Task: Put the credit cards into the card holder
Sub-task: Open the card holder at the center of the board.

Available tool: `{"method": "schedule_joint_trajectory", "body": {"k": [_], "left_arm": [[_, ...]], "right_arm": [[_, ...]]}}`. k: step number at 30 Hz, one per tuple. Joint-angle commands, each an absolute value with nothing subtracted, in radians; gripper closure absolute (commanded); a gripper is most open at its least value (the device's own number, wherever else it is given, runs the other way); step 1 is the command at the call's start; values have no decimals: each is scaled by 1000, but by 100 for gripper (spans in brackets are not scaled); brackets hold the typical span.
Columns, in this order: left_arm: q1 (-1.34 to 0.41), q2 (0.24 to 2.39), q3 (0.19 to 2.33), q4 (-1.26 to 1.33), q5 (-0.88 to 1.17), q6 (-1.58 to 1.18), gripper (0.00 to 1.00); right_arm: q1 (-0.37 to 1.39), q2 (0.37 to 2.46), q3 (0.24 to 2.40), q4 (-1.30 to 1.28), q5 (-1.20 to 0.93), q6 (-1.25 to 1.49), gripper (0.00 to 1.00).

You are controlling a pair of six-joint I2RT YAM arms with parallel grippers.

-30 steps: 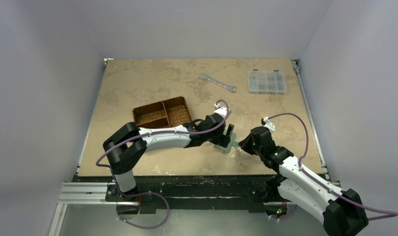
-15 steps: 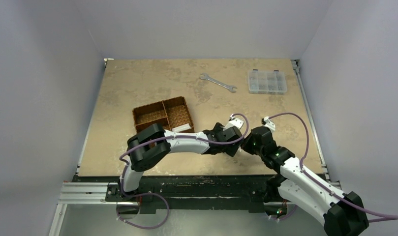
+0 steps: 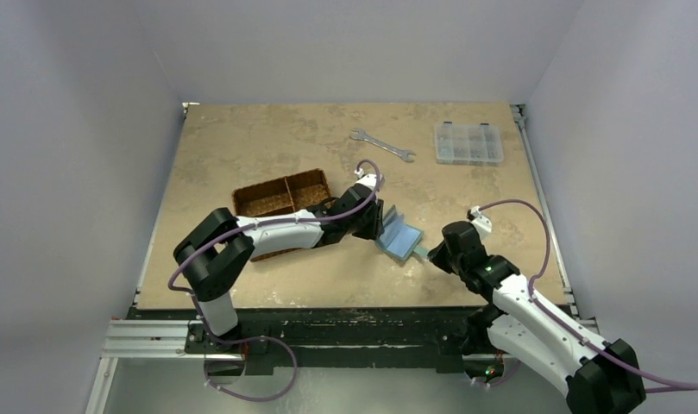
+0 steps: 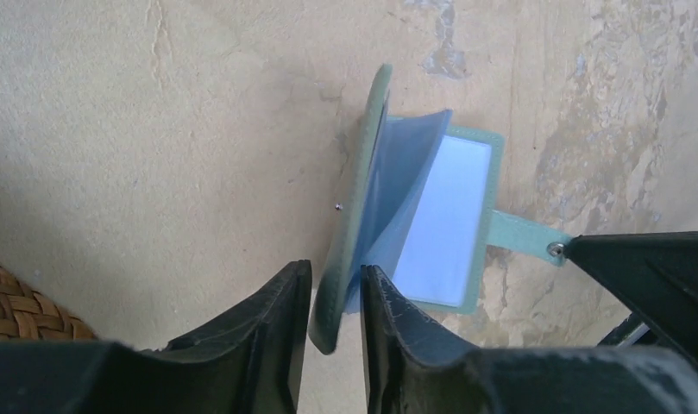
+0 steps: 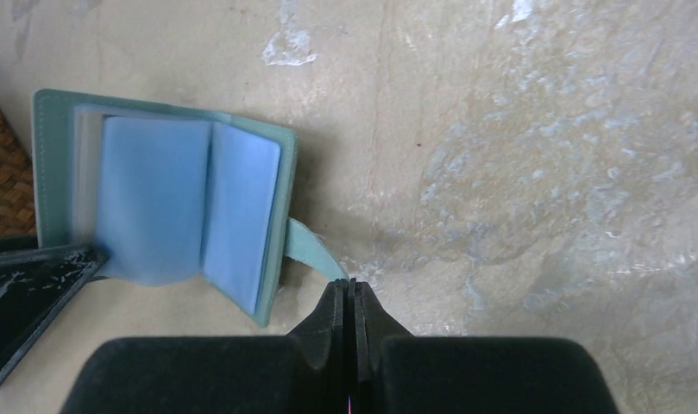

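The card holder [image 3: 401, 237] lies open on the table, grey-green outside with blue-grey pockets [image 5: 155, 198] inside. One cover [image 4: 362, 190] stands upright on edge, and my left gripper [image 4: 335, 269] is closing on its lower end. My right gripper [image 5: 351, 280] is shut on the tip of the holder's strap [image 5: 311, 248], at the snap [image 4: 555, 250]. From above, the left gripper [image 3: 378, 226] sits at the holder's left side and the right gripper [image 3: 431, 253] at its right. The credit cards are out of view.
A brown woven basket [image 3: 280, 197] sits just left of the holder, partly under my left arm. At the back lie a wrench [image 3: 381, 145] and a clear compartment box [image 3: 468, 143]. The table's front edge runs in front of the holder.
My left gripper swung over the holder, moved back left and is closing on one cover; the holder now lies open. The right gripper stayed shut on the strap.
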State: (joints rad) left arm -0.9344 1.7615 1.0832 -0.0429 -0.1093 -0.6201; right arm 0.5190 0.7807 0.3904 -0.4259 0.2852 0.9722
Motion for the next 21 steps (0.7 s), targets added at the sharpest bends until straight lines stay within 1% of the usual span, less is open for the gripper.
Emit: {"method": "schedule_joint_trajectory", "body": {"k": [1,4,7,10,11,13,15,16,18,19,21], "left_arm": [[-910,1743,1034,45,16,-673,71],[-901,1762,1029,57,24,-677,72],[-901,1797,1028,106,109,-690,74],[-901,1826,1014,194,210,-738,78],[-901,1831,1009,214,230,-751,77],[-901,1829,998,249,249,-765,66],[-901,1815,989,264,249,-768,59],[-901,1808,987,265,246,-765,57],[-901,1798,987,257,236,-758,55],[-900,1797,989,252,233,-756,55],[-901,1794,991,247,232,-752,53]], "right_arm": [[497,809,461,-502,373,1020,100],[465,841,483,-500,378,1010,100],[440,913,527,-487,380,946,100],[439,995,606,-526,404,865,81],[439,1008,627,-541,407,840,71],[443,1014,645,-478,349,742,56],[462,1012,670,-482,328,717,43],[474,1009,682,-484,330,698,38],[482,998,712,-495,323,671,31],[482,995,717,-491,310,660,30],[482,1009,717,-437,202,634,29]]}}
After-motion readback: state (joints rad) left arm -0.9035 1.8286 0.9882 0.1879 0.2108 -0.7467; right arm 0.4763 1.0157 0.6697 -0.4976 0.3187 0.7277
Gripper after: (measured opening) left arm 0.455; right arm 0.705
